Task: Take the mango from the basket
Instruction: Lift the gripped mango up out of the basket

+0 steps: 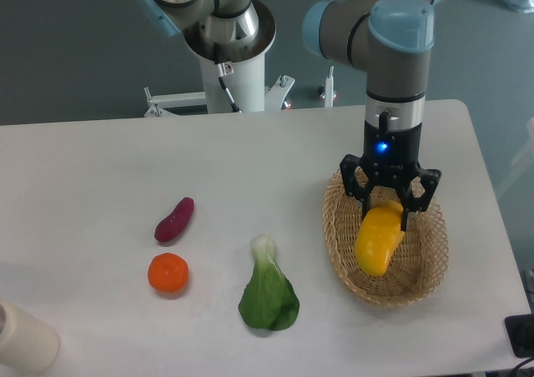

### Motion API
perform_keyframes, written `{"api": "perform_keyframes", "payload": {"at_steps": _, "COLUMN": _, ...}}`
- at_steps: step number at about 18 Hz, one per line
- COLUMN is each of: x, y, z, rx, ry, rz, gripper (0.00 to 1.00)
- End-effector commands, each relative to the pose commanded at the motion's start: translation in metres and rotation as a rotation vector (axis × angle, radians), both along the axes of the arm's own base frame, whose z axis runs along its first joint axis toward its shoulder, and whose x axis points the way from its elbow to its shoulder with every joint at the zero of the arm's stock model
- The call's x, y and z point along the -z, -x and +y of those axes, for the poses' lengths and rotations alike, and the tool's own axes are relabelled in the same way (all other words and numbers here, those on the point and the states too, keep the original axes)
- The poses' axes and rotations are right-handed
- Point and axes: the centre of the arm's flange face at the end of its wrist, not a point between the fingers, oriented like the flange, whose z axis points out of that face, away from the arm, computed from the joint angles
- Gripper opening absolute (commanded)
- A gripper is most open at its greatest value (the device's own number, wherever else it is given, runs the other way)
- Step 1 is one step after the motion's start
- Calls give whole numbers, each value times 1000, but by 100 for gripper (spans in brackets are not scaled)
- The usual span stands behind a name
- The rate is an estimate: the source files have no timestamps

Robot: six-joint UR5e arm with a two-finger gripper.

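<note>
We record a white table [100, 168] carrying five items directly. A wicker basket [421, 273] sits near the right edge. A bok choy [268, 294] lies centre-front. Left of it, an orange [168, 273] rests just below a purple sweet potato [173, 219]. A cream cylinder [25, 337] occupies the front-left corner.

Sweet potato [173, 219], orange [168, 273], bok choy [268, 295], cup [25, 339]

You see a glossy, smooth mango [380, 242]; a rough woven wicker basket [425, 260]; a matt white table [250, 156].
</note>
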Motion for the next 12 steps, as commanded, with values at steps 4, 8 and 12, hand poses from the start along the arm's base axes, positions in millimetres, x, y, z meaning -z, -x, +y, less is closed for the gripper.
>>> {"api": "perform_keyframes", "payload": {"at_steps": 4, "x": -1, "y": 0, "z": 0, "rx": 0, "ry": -1, "rz": 3, "gripper": 52}}
{"api": "perform_keyframes", "payload": {"at_steps": 8, "x": -1, "y": 0, "z": 0, "rx": 3, "ry": 2, "rz": 6, "gripper": 52}}
{"api": "perform_keyframes", "payload": {"at_steps": 12, "x": -3, "y": 1, "z": -1, "rx": 4, "ry": 0, "rz": 9, "gripper": 52}}
